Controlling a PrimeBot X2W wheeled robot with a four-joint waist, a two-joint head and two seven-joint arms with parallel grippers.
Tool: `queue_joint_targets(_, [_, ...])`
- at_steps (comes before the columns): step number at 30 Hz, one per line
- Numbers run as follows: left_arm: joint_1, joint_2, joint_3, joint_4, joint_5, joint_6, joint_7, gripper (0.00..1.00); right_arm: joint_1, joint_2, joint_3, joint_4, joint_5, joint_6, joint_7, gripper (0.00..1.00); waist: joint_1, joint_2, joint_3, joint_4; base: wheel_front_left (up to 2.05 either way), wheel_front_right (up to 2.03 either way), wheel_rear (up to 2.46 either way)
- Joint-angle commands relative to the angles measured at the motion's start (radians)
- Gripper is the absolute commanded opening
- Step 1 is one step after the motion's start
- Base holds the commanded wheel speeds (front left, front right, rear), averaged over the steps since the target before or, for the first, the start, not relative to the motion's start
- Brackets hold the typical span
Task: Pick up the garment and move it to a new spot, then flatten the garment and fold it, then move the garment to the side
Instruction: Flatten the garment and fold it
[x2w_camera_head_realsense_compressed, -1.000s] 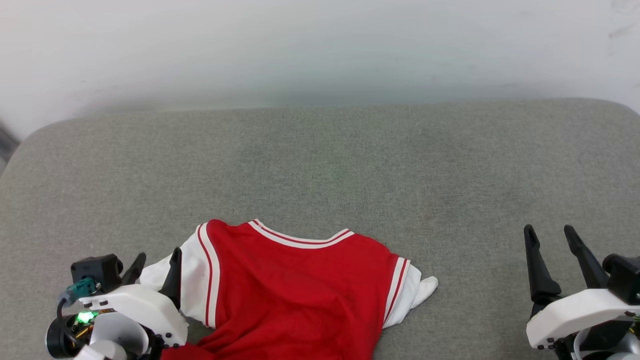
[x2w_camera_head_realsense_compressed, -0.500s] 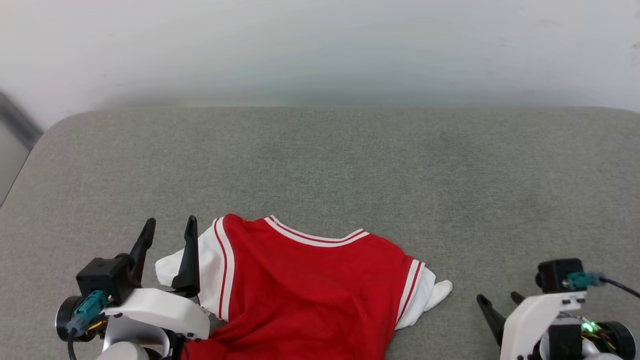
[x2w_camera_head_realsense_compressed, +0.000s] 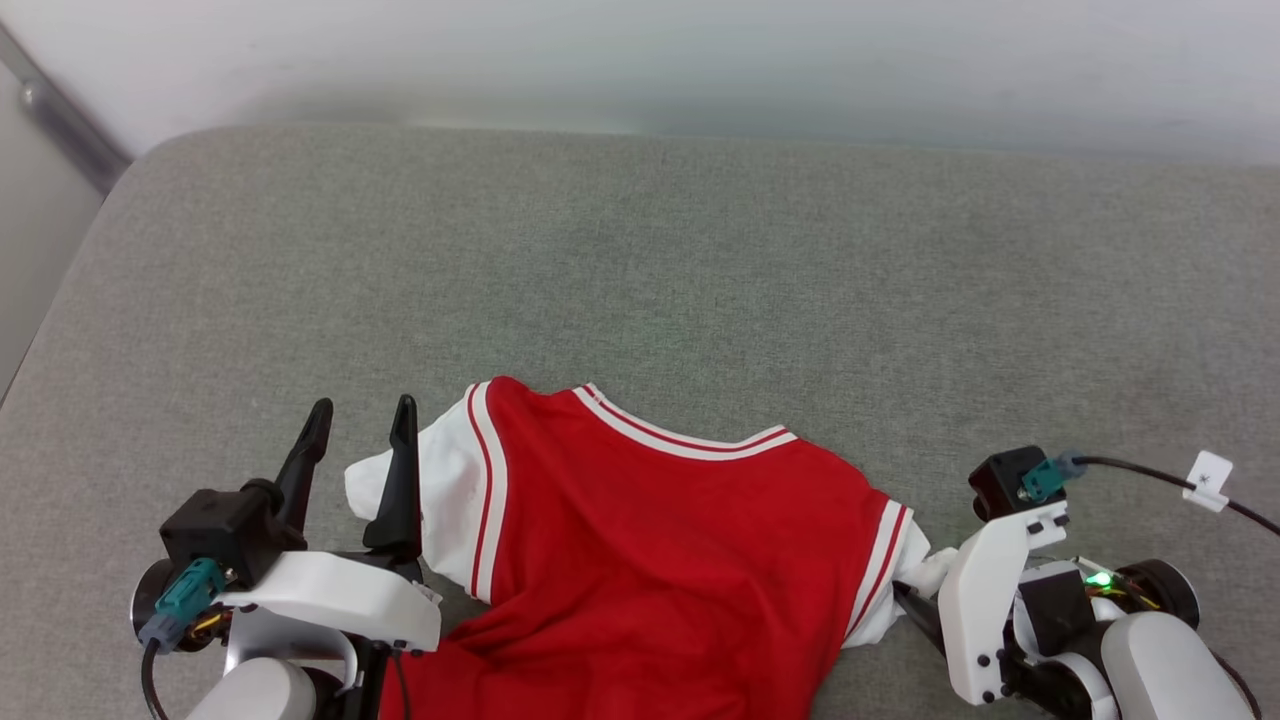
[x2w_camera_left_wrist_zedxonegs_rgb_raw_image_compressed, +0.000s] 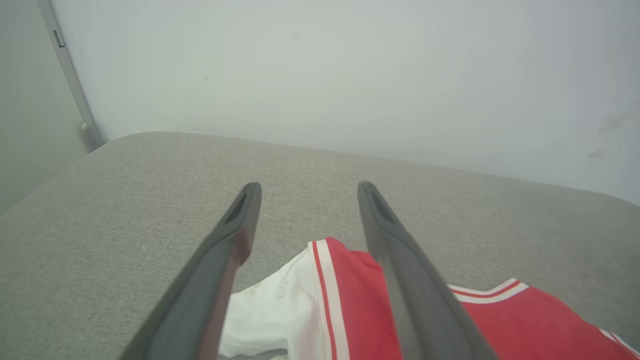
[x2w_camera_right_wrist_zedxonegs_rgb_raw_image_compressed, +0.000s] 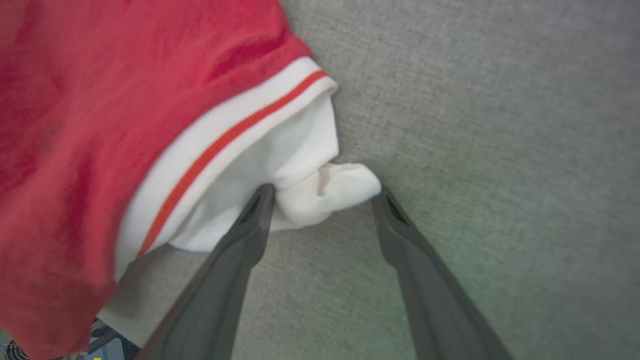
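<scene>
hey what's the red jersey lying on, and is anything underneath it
The red jersey lies on the grey fabric cushion, which is visible beyond its far edge and both sides. Anything directly beneath the cloth is covered, so I cannot tell.

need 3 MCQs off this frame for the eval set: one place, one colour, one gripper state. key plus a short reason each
1. Where do the right gripper fingertips sit?
A) at the collar
B) either side of the bunched white sleeve tip
C) over the red body panel

2. What colour is the cushion under the garment?
A) grey
B) blue
C) brown

3. What state is the left gripper in?
A) shut on a sleeve
B) shut on the collar
C) open, gripping nothing

Key:
1 B: the right wrist view shows the sleeve tip lying between the two spread fingers.
2 A: the head view shows grey woven fabric all around the jersey.
3 C: the left wrist view shows its fingers wide apart with nothing pinched.
</scene>
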Motion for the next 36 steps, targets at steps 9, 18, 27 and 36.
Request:
queue_joint_targets(9, [-0.016, -0.002, 0.005, 0.027, -0.003, -0.004, -0.003, 1.00, 0.000, -0.006, 0.059, 0.105, 0.048, 0.000, 0.098, 0.00, 0.0000, -0.0001, 0.013, 0.004, 0.00, 0.00, 0.00])
queue_joint_targets(18, [0.010, 0.009, 0.013, 0.017, -0.007, 0.005, -0.001, 1.00, -0.069, -0.055, -0.068, -0.047, 0.003, 0.000, 0.008, 0.00, 0.0000, -0.0001, -0.017, -0.040, 0.00, 0.00, 0.00])
queue_joint_targets(27, [0.023, 0.017, 0.016, 0.006, -0.014, 0.014, 0.005, 1.00, -0.023, -0.075, -0.329, -0.094, -0.046, 0.000, 0.027, 0.00, 0.0000, -0.0001, -0.016, -0.077, 0.00, 0.00, 0.00])
queue_joint_targets(36, [0.035, 0.023, 0.018, 0.017, -0.025, 0.021, 0.015, 1.00, 0.053, 0.021, -0.458, 0.061, -0.050, 0.000, -0.079, 0.00, 0.0000, -0.0001, -0.013, -0.090, 0.00, 0.00, 0.00])
